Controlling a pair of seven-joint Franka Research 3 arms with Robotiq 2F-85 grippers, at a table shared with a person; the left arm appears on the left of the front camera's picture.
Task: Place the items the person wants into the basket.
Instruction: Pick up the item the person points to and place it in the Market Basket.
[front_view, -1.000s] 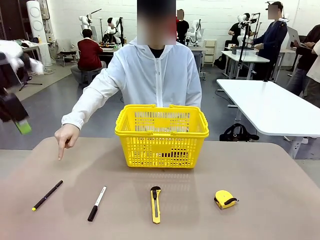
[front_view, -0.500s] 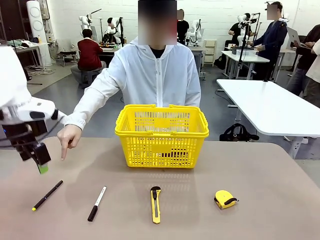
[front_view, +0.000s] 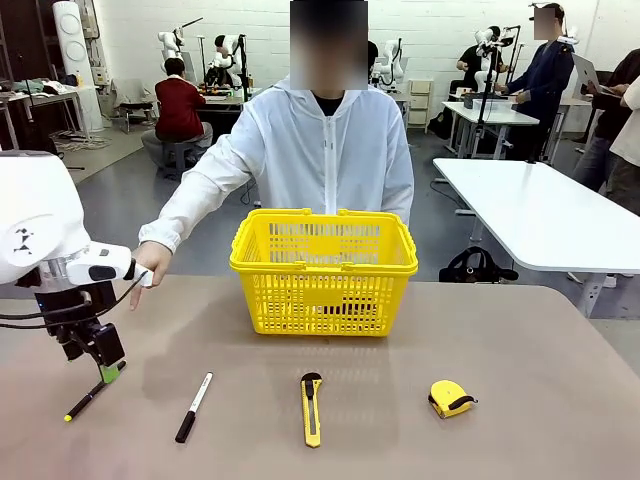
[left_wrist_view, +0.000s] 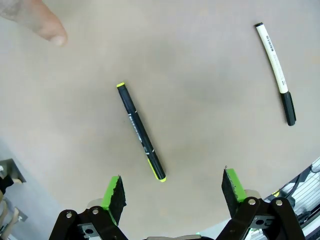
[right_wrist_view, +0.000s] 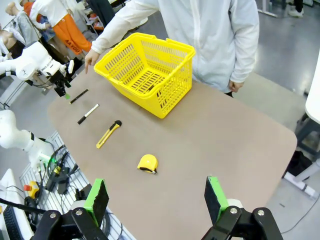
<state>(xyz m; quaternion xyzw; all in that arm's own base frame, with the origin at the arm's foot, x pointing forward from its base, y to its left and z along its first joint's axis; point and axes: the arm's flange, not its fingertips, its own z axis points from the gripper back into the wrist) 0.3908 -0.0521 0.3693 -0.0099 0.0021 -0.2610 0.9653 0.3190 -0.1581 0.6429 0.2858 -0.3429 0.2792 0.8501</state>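
Your left tool (left_wrist_view: 172, 185) has swung down to hover just over the black pen (left_wrist_view: 141, 132), jaws wide and empty. The pen lies on the worktop (front_view: 530, 340), well left of the yellow basket (front_view: 323, 265), so a grasp looks next. Your right tool (right_wrist_view: 156, 197) hangs open, empty too.

wall (front_view: 250, 25): white | floor (front_view: 130, 200): grey, glossy | right: white table (front_view: 530, 215), dark bag (front_view: 475, 266) on floor | near: beige tabletop (front_view: 520, 340)

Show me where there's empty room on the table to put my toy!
Bare table lies right of the basket, past the tape measure, and between the utility knife and tape measure. The left side is crowded: the left end effector hangs open over the pen, beside the marker and the person's hand.
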